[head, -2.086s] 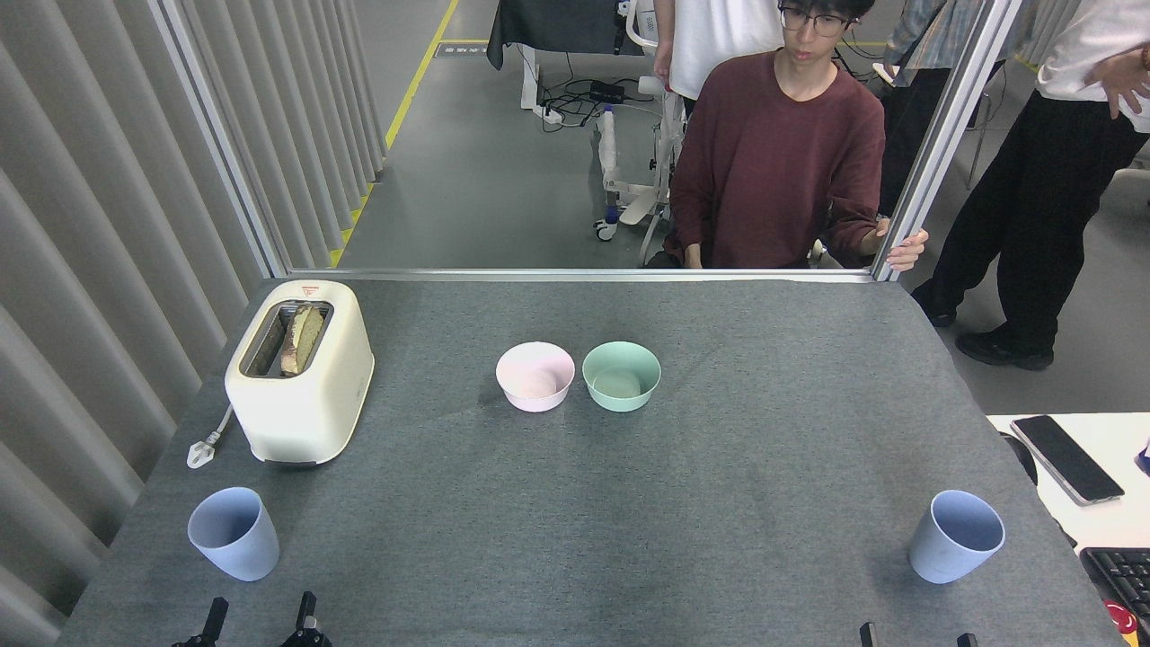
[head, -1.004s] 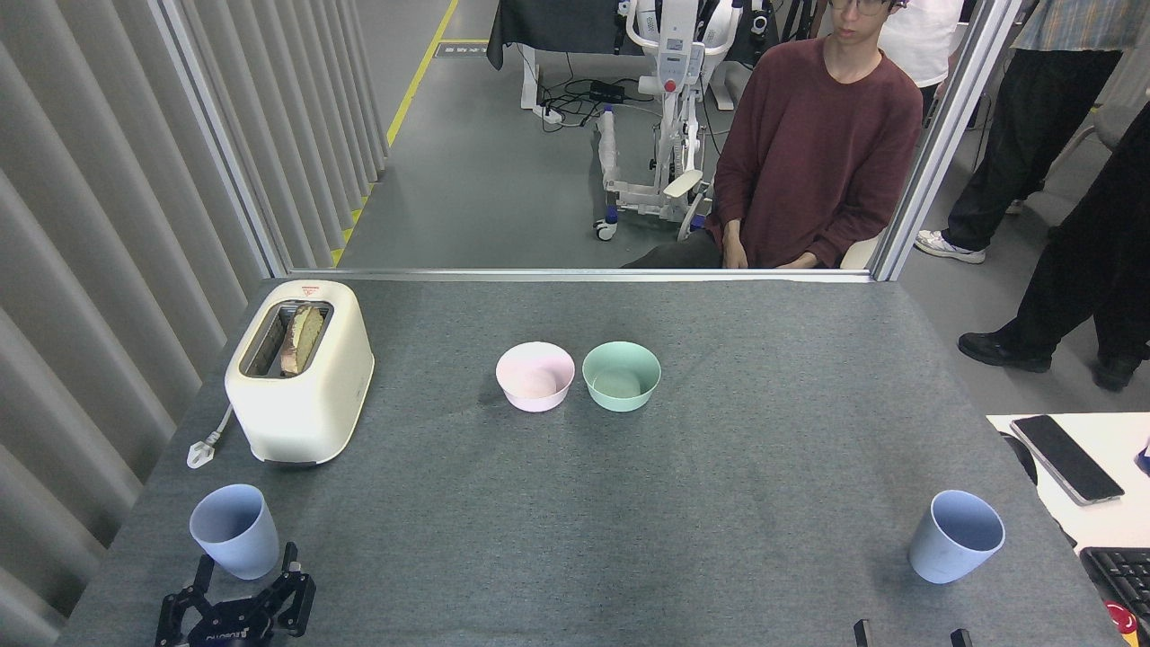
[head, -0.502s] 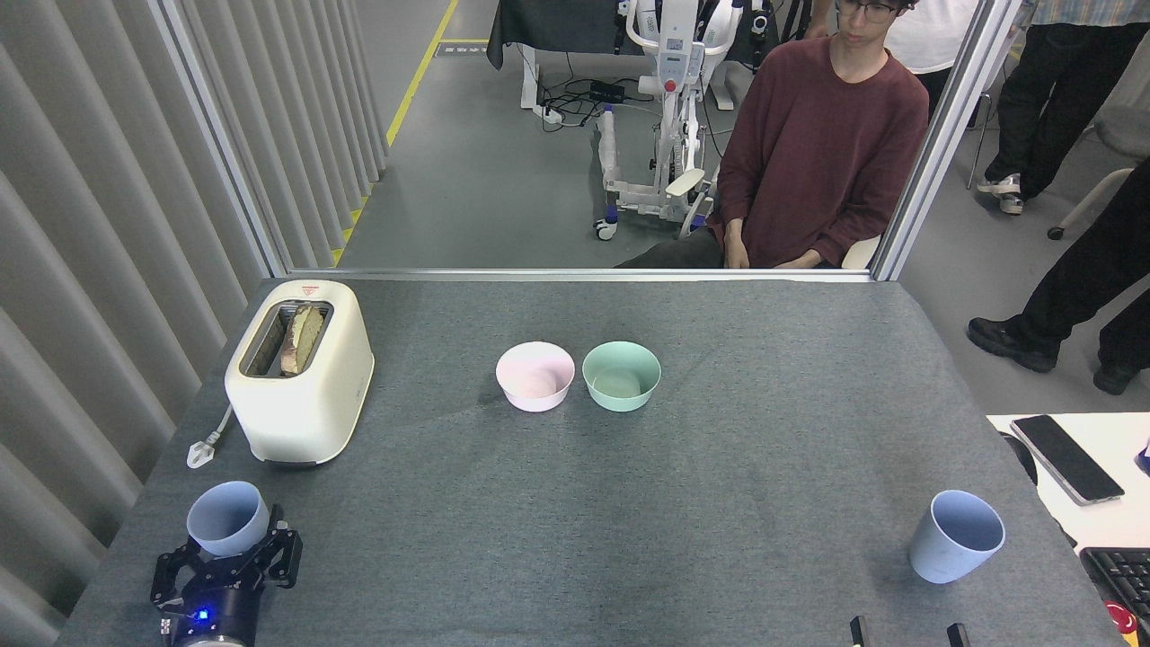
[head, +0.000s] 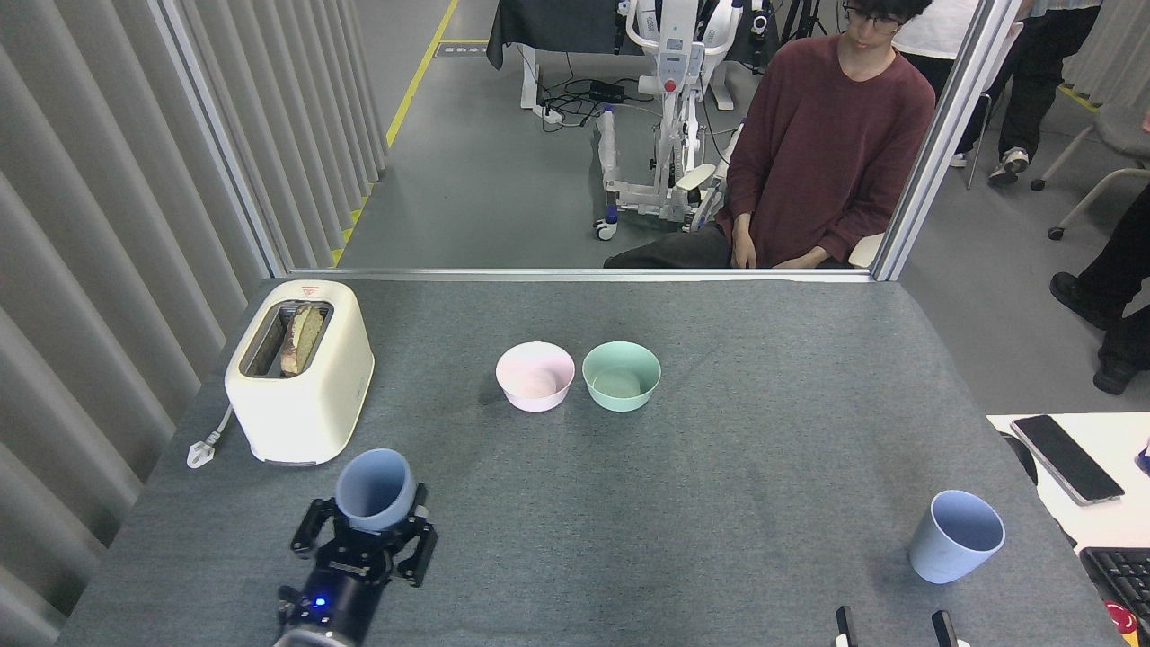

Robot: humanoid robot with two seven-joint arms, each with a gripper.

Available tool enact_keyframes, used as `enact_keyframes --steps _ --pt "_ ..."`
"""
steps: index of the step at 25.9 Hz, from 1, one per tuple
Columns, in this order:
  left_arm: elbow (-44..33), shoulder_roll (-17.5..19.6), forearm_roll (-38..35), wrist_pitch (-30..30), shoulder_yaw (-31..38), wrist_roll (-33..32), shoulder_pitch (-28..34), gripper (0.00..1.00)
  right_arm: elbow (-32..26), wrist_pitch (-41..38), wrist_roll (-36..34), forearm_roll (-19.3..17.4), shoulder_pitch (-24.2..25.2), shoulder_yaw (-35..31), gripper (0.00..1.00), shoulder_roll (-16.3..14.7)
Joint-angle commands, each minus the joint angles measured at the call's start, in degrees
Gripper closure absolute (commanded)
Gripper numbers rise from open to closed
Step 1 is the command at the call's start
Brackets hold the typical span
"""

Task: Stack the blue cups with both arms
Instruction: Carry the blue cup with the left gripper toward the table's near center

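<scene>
My left gripper (head: 367, 530) sits in the lower left of the frame, clenched around one blue cup (head: 375, 488); its black fingers (head: 310, 536) hug the cup's lower body on both sides, and a small blue light glows on the wrist housing just below. The cup stands mouth-up in that grasp, just in front of the toaster (head: 301, 382), and I cannot tell whether its base touches the table or hangs clear of it. The second blue cup (head: 956, 536) stands alone in the lower right, leaning slightly, resting on the grey tabletop well apart from the first. Of my right gripper (head: 892, 626) I see only two slim dark fingertips (head: 844, 622) poking up from the bottom edge, near that cup but not touching it; they stand apart with nothing between them, so it reads as released. In the middle of the frame a pink bowl (head: 535, 376) and a mint-green bowl (head: 621, 376) sit side by side, almost touching. The cream toaster at mid left holds a slice of bread (head: 298, 340) in its slot, its plug (head: 199, 449) lying on the table beside it. A person in a maroon sweater (head: 822, 153) sits behind the far edge, upper right. A phone (head: 1066, 458) lies on a white surface at the right edge.
</scene>
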Motion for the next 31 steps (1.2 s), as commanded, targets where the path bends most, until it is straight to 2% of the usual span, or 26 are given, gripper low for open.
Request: enact_keyframes --steps 1,4,8,13,14,15,17,18,31 --pt "-1.4 -3.8 -1.6 -0.4 -9.3 -0.5 -2.7 0.49 0.0 0.1 0.0 1.0 -0.8 0.3 0.0 0.1" --pt "1.1 -6.5 -5.4 -0.7 -15.2 -0.5 -3.6 0.45 0.0 0.1 0.0 1.0 -0.9 0.2 0.0 0.0" --pt "4.4 -8.9 -9.5 -2.6 -19.2 -0.1 -2.9 0.45 0.3 0.1 0.0 1.0 -0.9 0.2 0.0 0.0" --pt "6.9 -10.4 -13.4 -2.9 -20.2 1.6 1.2 0.45 0.4 0.1 0.0 1.0 -0.9 0.1 0.0 0.1" --pt "7.5 -10.5 -13.4 -2.9 -20.2 2.0 1.3 0.4 0.4 0.1 0.0 1.0 -0.9 0.1 0.0 0.1" --pt "8.2 -10.6 -13.4 -2.9 -20.2 2.3 1.3 0.3 0.4 0.1 0.0 1.0 -0.9 0.1 0.0 0.1" --pt "8.7 -10.5 -13.4 -2.8 -20.0 3.5 1.3 0.15 0.4 0.1 0.0 1.0 -0.9 0.1 0.0 0.1" --pt "8.7 -10.5 -13.3 -2.8 -19.9 4.1 1.3 0.02 0.4 0.1 0.0 1.0 -0.9 0.1 0.0 0.1" --pt "7.4 -10.2 -13.1 -3.0 -19.8 5.8 1.6 0.0 0.4 0.0 0.0 1.0 -2.3 0.2 0.0 0.0"
